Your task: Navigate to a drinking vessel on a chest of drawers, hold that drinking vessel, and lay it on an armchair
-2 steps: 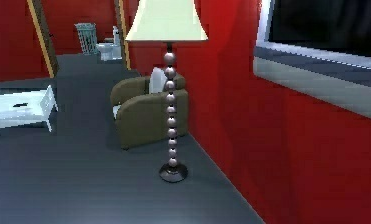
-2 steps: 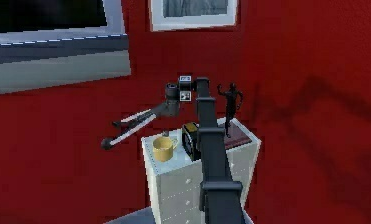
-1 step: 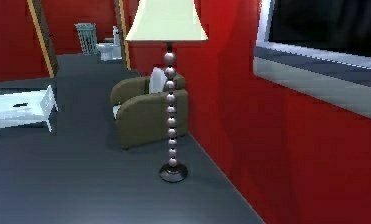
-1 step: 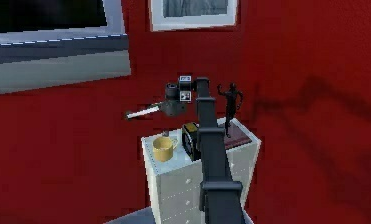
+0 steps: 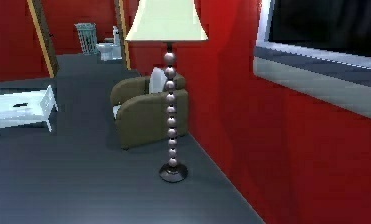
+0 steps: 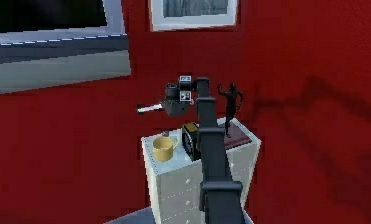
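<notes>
A yellow cup [image 6: 165, 148] is seen standing on the dresser [image 6: 178, 190], toward the left end of its top, with a dark object [image 6: 191, 140] just beside it. The gripper [image 6: 150, 106] is seen above the dresser's left end against bare wall, and nothing is held. How its fingers are set cannot be told.

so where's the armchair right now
In the forward view, the armchair sits left of centre against the red wall, just behind the floor lamp.

A home's living room: armchair [image 5: 139, 108], floor lamp [image 5: 171, 95], white chest of drawers [image 6: 173, 190].
</notes>
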Available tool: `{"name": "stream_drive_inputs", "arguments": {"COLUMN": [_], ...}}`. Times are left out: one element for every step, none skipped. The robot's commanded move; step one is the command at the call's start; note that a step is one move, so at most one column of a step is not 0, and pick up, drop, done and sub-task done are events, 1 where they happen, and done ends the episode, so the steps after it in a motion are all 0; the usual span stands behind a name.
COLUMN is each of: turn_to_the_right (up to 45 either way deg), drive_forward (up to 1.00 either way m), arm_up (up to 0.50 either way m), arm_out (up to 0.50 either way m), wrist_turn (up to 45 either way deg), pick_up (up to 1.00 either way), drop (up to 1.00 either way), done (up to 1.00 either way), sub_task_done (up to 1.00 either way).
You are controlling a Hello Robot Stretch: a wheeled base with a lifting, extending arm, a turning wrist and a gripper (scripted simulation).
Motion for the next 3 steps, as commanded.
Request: {"name": "stream_drive_inputs", "arguments": {"turn_to_the_right": [0.0,0.0,0.0], "drive_forward": [0.00,0.00,0.00], "arm_up": [-0.30,0.00,0.10], "arm_out": [0.00,0.00,0.00], "wrist_turn": [0.0,0.0,0.0], "pick_up": [0.00,1.00,0.00], "drop": [0.00,0.00,0.00], "done": [0.00,0.00,0.00], "sub_task_done": [0.00,0.00,0.00]}}
